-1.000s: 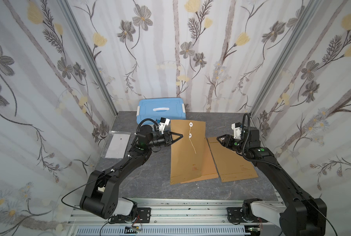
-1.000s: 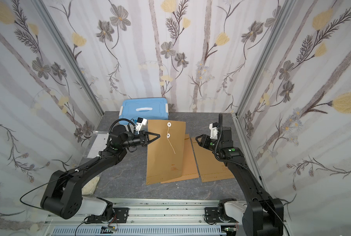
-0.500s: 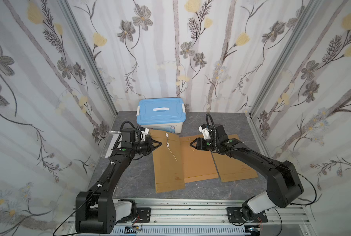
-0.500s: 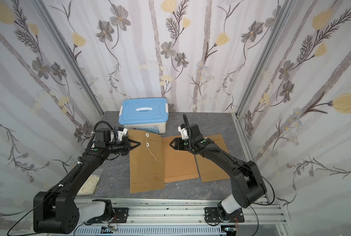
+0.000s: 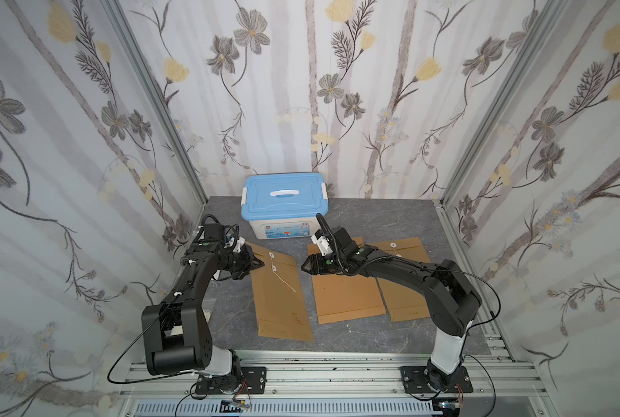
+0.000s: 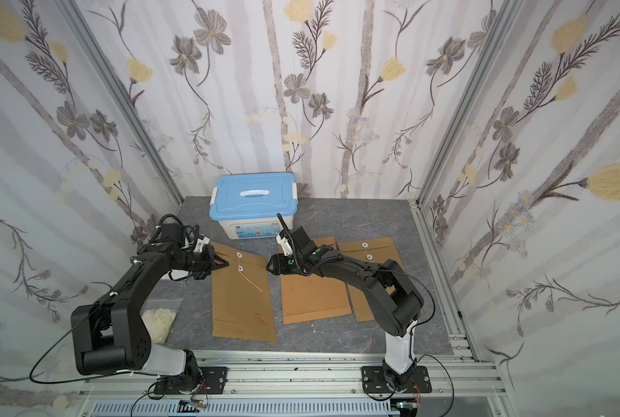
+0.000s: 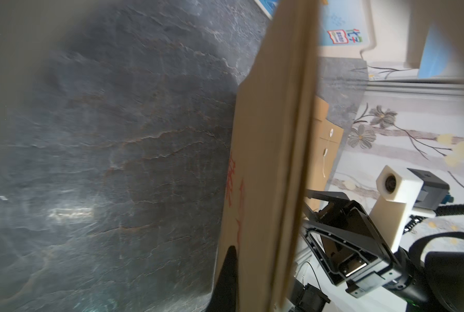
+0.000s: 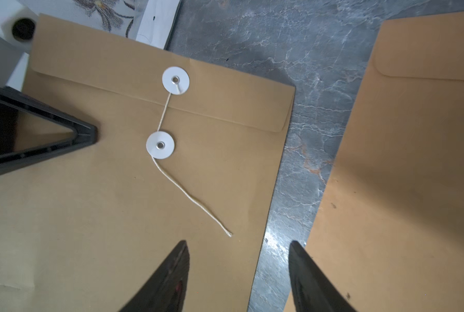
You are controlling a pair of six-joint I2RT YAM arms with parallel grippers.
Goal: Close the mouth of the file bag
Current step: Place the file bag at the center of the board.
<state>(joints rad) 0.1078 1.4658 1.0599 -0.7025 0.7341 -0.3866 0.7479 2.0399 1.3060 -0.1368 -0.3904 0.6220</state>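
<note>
We see the right gripper (image 8: 238, 245) with its jaws spread wide and nothing between them; one fingertip hangs over the right margin of the file bag (image 8: 117, 202), its mate over the strip of grey table (image 8: 287, 167) just beside that margin. The left gripper (image 5: 260, 264) sits at the bag's left edge, near the mouth; in the left wrist view the brown paper runs close past one dark finger (image 7: 229, 272) and hides the other, and those jaws pinch the paper.

Between the two grippers, in both top views, the file bag is held up off the table by its left edge, left of centre, its mouth toward the back wall and its body turned a little askew; the flap (image 8: 155, 81) is folded down over the mouth. The string (image 8: 187, 197) leaves the upper disc (image 8: 175, 80) on the flap, passes the lower disc (image 8: 160, 145) on the body, and its loose end lies free across the bag's face.

To the right, apart from the bag, we find two more envelopes (image 5: 344, 292) side by side, with the right arm reaching across them; behind, against the back wall, stands a blue-lidded box (image 5: 285, 196).
</note>
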